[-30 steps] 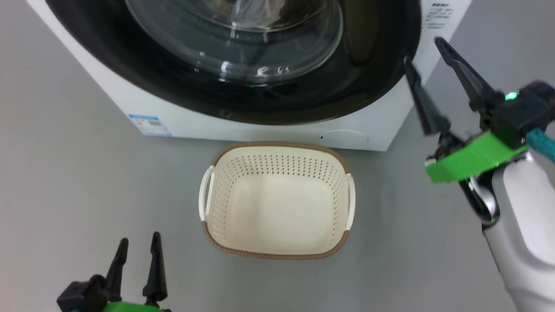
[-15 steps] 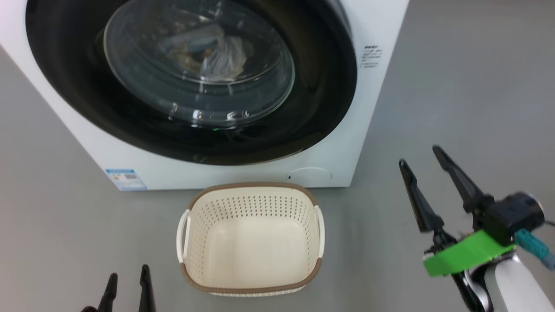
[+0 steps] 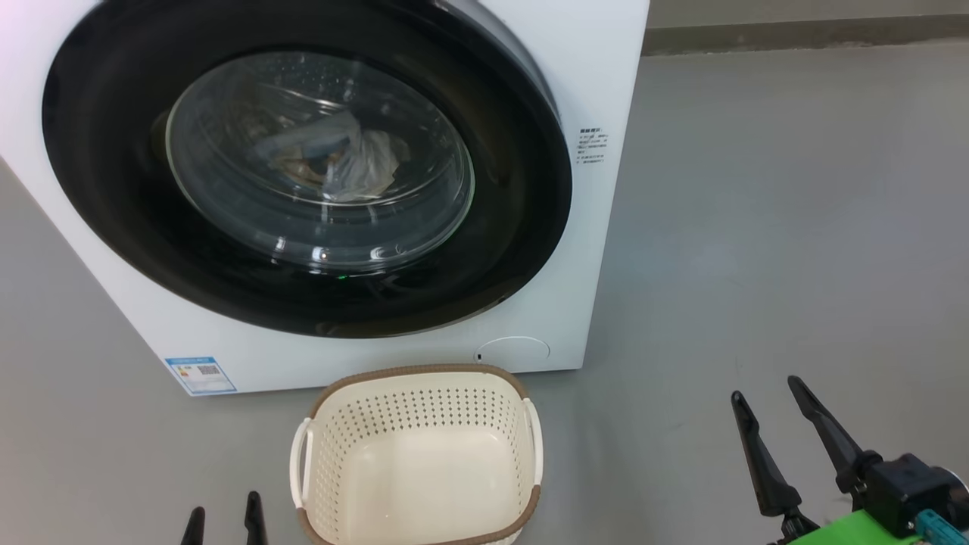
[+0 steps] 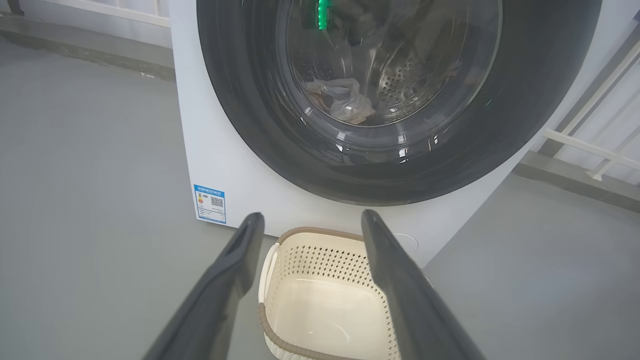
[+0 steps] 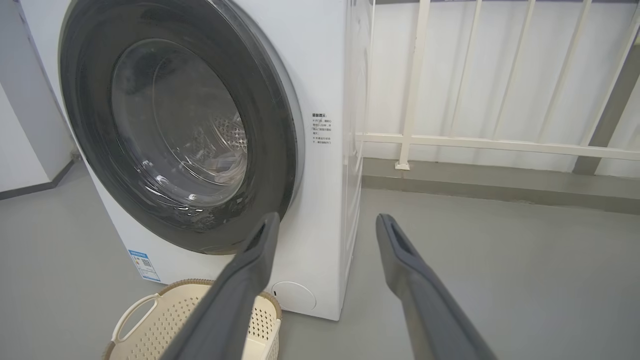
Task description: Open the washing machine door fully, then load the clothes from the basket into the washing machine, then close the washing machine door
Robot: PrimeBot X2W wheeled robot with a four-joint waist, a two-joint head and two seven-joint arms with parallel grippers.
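Left gripper (image 3: 225, 521) seen low at left over floor (image 3: 757, 227), jaws apart, nothing held. Blue sticker (image 3: 200, 374) noted on lower left corner of washer (image 3: 606, 113). Door (image 3: 106, 227) found shut against washer front. Clothes (image 3: 333, 160) seen through glass (image 3: 424, 219), inside washer. Basket (image 3: 415, 409) set on floor just before washer, below door. Right gripper (image 3: 765, 387) low at right, well apart from basket, jaws spread wide, nothing gripped.
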